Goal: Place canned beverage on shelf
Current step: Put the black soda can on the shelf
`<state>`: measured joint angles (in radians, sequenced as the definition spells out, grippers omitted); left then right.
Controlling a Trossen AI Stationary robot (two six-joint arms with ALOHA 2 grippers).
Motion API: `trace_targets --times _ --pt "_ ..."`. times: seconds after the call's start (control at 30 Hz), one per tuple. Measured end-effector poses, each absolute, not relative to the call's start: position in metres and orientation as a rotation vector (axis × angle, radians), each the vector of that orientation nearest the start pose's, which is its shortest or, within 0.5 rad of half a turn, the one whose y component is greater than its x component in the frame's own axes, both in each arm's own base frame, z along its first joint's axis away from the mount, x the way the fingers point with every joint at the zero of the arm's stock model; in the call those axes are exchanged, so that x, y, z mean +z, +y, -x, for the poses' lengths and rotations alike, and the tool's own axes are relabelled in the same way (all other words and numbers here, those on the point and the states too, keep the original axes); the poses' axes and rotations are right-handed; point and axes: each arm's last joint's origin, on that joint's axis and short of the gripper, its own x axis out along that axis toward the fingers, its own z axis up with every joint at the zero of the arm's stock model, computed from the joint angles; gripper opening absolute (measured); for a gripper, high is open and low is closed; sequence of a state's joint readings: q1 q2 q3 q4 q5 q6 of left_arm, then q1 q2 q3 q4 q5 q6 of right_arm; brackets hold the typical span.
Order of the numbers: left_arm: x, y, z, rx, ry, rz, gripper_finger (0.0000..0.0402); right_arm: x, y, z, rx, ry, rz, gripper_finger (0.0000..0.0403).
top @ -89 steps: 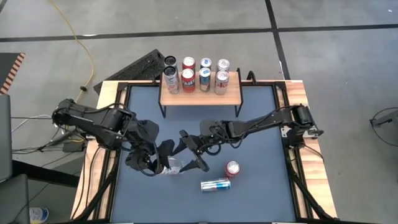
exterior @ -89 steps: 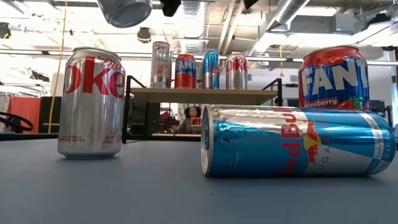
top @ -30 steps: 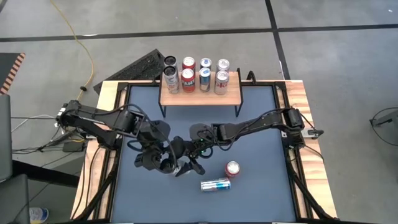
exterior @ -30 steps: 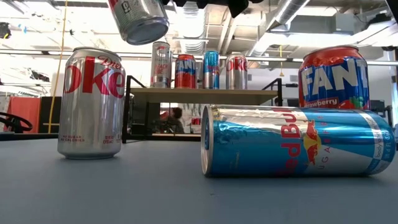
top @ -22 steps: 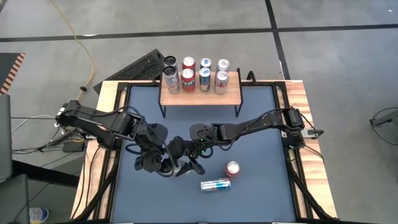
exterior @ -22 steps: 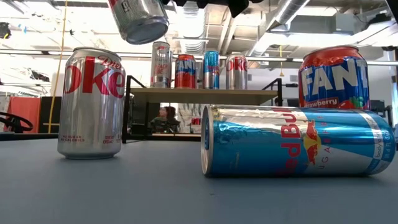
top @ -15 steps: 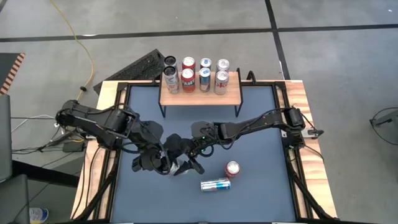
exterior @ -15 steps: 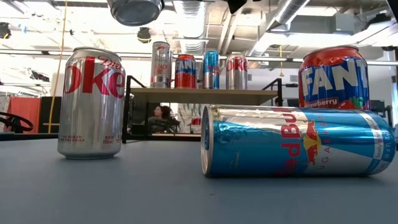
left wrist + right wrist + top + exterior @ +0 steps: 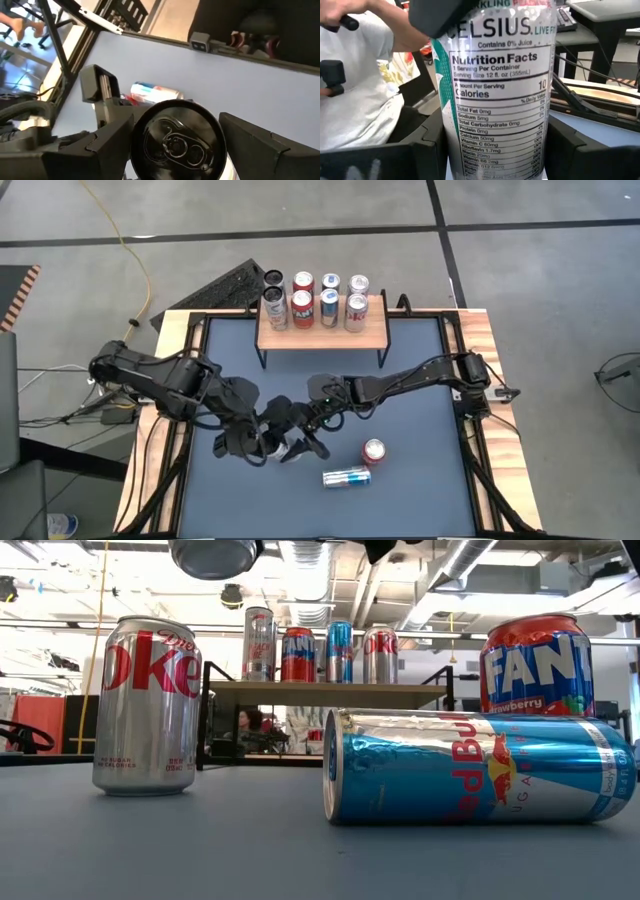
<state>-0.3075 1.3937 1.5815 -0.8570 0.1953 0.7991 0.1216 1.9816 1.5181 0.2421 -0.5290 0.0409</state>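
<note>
A silver Celsius can (image 9: 495,100) hangs upright above the table between my two grippers; its base (image 9: 215,555) shows at the top of the low view. My left gripper (image 9: 175,150) stands over its top, and my right gripper (image 9: 495,155) is at its side. Only the right one is shut on it; the left is part open. In the high view they meet at mid-table (image 9: 278,442). The shelf (image 9: 320,332), a light-wood top on black legs, stands at the far edge with several upright cans on it. My left gripper is around the can's top end, one finger (image 9: 107,137) on each side of the rim (image 9: 217,135). It comes from above, slanting down. The can is upright and clear of the table. My right gripper pinches the can's wall (image 9: 540,145) between its two fingers (image 9: 570,150), below the left gripper's finger (image 9: 445,15). It comes level, across the can.
A Diet Coke can (image 9: 147,705) stands on the table under the held can. A blue Red Bull can (image 9: 346,477) lies on its side near the front. A red Fanta can (image 9: 374,450) stands to its right. A person sits beyond the table (image 9: 360,90).
The held can was tilted a second ago; it has tipped back upright and risen a little, so its base now faces straight down. My left gripper has shifted slightly toward the table's left edge with it.
</note>
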Motion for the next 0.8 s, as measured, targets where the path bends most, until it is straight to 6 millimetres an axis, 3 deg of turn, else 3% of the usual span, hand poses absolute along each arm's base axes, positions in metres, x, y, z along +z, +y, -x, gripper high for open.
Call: trace_targets --times 0.23,0.43,0.63,0.8 --pt "0.410 -0.099 -0.262 -0.706 0.419 -0.857 0.0275 0.265 0.071 -0.457 0.638 0.258 -0.093 0.0215" --pt "0.414 -0.101 -0.260 -0.560 0.458 -0.893 0.0275 0.262 0.069 -0.458 0.620 0.263 -0.092 0.0215" --pt "0.428 -0.105 -0.253 -0.441 0.470 -0.869 0.0275 0.268 0.056 -0.459 0.582 0.234 -0.079 0.0215" --pt "0.447 -0.110 -0.240 -0.368 0.445 -0.824 0.0275 0.278 0.034 -0.459 0.479 0.187 -0.028 0.0215"
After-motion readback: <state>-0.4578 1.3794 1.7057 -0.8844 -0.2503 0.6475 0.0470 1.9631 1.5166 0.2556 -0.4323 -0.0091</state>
